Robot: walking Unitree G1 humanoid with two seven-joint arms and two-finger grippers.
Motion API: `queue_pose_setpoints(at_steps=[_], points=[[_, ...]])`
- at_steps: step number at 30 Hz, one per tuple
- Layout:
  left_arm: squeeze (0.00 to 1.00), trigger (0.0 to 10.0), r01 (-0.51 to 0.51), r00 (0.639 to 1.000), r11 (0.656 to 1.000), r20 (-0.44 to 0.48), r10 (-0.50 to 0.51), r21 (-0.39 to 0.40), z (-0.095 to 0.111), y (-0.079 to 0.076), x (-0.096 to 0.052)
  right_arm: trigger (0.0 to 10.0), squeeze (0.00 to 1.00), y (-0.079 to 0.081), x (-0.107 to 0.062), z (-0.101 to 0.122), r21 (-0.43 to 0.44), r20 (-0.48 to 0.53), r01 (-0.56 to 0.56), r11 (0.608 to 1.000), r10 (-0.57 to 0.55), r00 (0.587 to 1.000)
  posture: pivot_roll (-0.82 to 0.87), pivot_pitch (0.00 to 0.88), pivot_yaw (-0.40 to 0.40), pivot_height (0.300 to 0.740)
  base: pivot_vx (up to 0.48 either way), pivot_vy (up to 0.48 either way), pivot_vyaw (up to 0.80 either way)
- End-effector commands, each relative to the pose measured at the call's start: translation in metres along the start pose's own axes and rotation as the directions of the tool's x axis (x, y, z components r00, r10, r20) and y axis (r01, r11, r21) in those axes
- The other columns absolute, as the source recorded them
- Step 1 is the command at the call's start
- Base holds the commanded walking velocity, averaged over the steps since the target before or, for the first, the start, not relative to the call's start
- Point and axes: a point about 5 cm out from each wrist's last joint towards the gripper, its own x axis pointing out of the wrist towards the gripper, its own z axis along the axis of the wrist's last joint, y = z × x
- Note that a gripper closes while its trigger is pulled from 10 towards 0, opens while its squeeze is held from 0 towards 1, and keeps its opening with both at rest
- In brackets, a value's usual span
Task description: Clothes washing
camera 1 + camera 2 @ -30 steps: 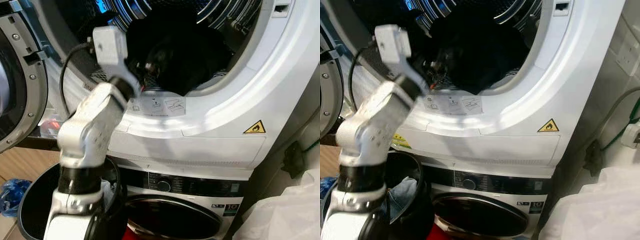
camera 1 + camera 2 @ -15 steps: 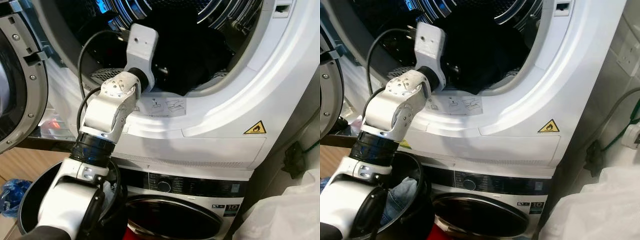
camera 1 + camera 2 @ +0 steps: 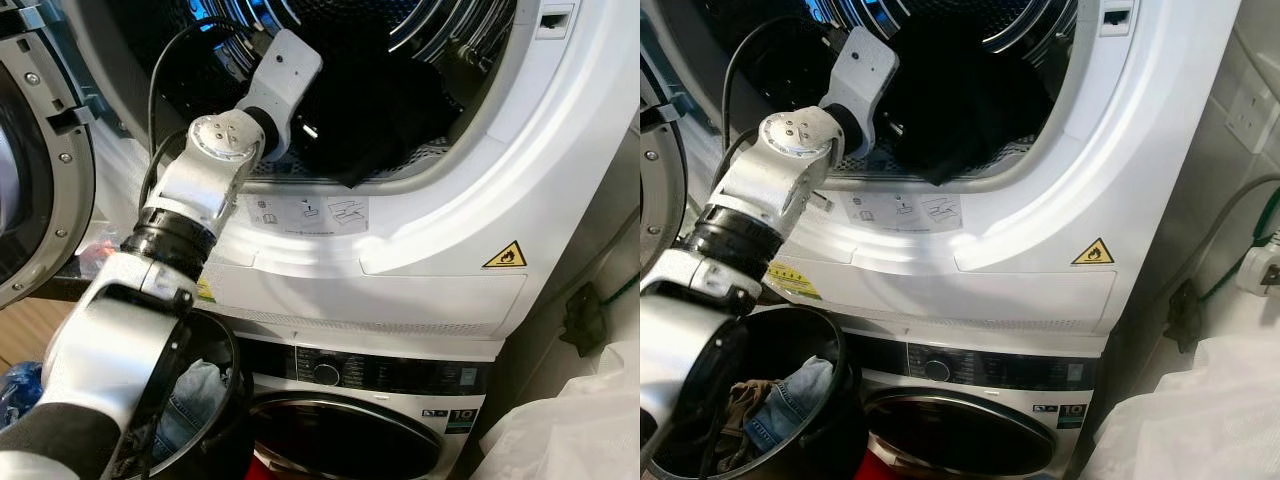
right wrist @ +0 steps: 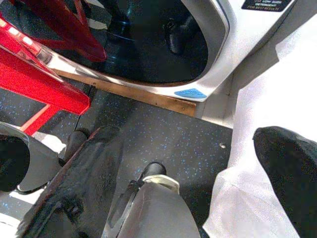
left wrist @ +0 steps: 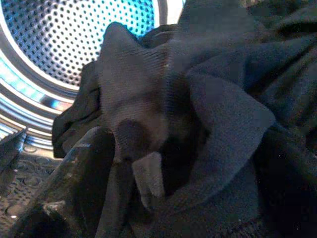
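One left gripper [image 3: 318, 128] inside dryer drum [image 3: 420, 40], fingers among dark clothes [image 5: 208, 124], grasp impossible to tell, basket [image 3: 830, 350] below.

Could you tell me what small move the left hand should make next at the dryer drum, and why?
Probably close the left hand on the dark clothes. The left arm already reaches into the open dryer drum, and in the left wrist view the dark fabric lies bunched right at its fingers, which do not look clamped on it yet.
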Motion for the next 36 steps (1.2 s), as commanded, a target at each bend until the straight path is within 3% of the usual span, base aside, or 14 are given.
queue_pose_setpoints(at_steps=[1,3,6,9,16,24,28,32,36], points=[[0.0,10.0,-0.04,0.999,0.999,0.004,0.04,-0.015,-0.002,0.007,0.001,10.0,0.0,0.005,0.0,0.0,0.005,-0.004,-0.013,1.0,0.013,1.0,0.07,0.017,0.111,0.74,0.0,0.0,0.0],[0.0,10.0,-0.049,0.998,0.995,0.022,0.051,-0.086,-0.004,0.007,0.004,10.0,0.0,0.005,0.0,0.0,0.005,-0.003,-0.014,1.0,0.014,1.0,0.06,0.019,0.111,0.74,0.0,0.0,0.0],[0.0,10.0,-0.072,0.997,0.989,0.012,0.074,-0.127,-0.008,0.007,0.005,10.0,0.0,0.006,-0.001,-0.001,0.004,-0.003,-0.017,1.0,0.017,1.0,0.05,0.023,0.111,0.74,0.0,0.0,0.0],[0.0,10.0,-0.073,0.996,0.969,0.034,0.083,-0.235,-0.009,0.008,0.006,10.0,0.0,0.005,-0.002,-0.004,0.007,-0.007,-0.014,1.0,0.014,1.0,0.02,0.028,0.114,0.74,0.0,0.0,0.0],[0.0,10.0,-0.095,0.99,0.928,0.062,0.126,-0.359,-0.005,0.013,0.007,10.0,0.0,0.004,-0.004,-0.01,0.008,-0.013,0.001,1.0,-0.001,1.0,-0.04,0.034,0.124,0.74,0.0,0.0,0.0],[0.0,10.0,-0.065,0.996,0.963,0.042,0.078,-0.262,-0.003,0.007,0.01,10.0,0.0,0.001,-0.005,-0.013,0.013,-0.022,0.019,1.0,-0.018,1.0,-0.05,0.033,0.127,0.74,0.0,0.0,0.0],[0.0,10.0,-0.023,0.994,0.971,0.097,0.047,-0.24,0.008,0.007,0.011,10.0,0.0,0.002,-0.005,-0.012,0.012,-0.022,0.023,1.0,-0.022,1.0,-0.05,0.031,0.124,0.74,0.0,0.0,0.0],[0.0,10.0,0.017,0.974,0.972,0.223,0.038,-0.236,0.032,0.015,0.01,10.0,0.0,0.003,-0.004,-0.008,0.015,-0.015,0.021,1.0,-0.02,1.0,-0.04,0.029,0.121,0.74,0.0,0.0,0.0],[0.0,10.0,0.089,0.927,0.971,0.374,0.001,-0.223,0.059,0.024,0.005,10.0,0.0,0.005,-0.002,-0.004,0.018,-0.005,0.016,1.0,-0.016,1.0,-0.03,0.019,0.122,0.74,0.0,0.0,0.0]])
